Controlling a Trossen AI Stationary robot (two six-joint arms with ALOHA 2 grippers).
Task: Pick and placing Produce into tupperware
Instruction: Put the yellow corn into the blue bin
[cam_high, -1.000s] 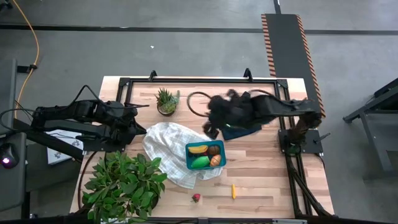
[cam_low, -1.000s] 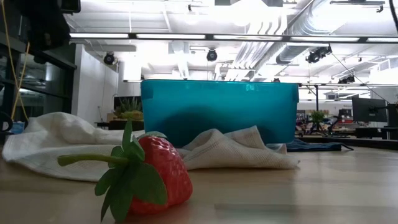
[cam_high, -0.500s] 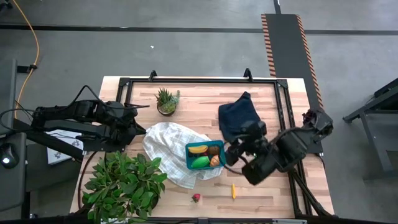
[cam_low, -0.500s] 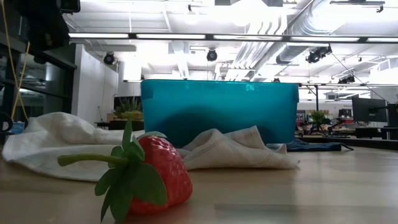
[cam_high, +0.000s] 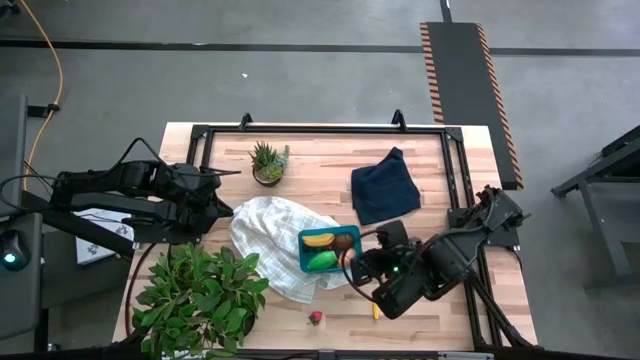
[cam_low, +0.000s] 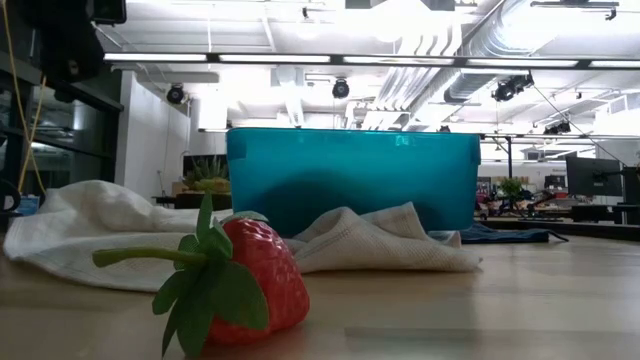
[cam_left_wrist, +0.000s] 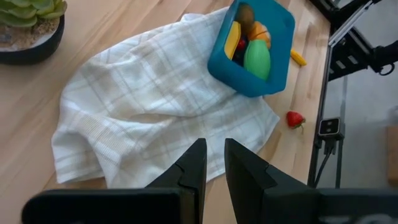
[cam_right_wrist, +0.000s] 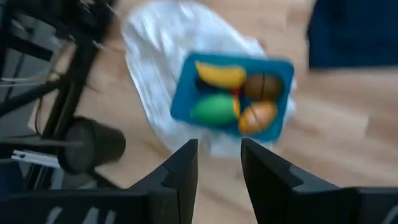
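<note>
The teal tupperware sits on a white checked cloth and holds a yellow banana, a green fruit, a brown round one and an orange wedge. A red strawberry and a small yellow piece lie on the bare wood toward the near edge. My right gripper hovers open and empty just right of the tupperware. My left gripper waits over the cloth's left edge, its fingers a narrow gap apart.
A navy cloth lies toward the far right. A small potted succulent stands at the far side, and a big leafy plant fills the near-left corner. In the low view the strawberry lies in front of the tupperware.
My right arm has swung from above the navy cloth toward the near edge, then left toward the tupperware, and now hangs beside its right side. The navy cloth shows uncovered now. The produce, the tupperware and the cloths have stayed put.
</note>
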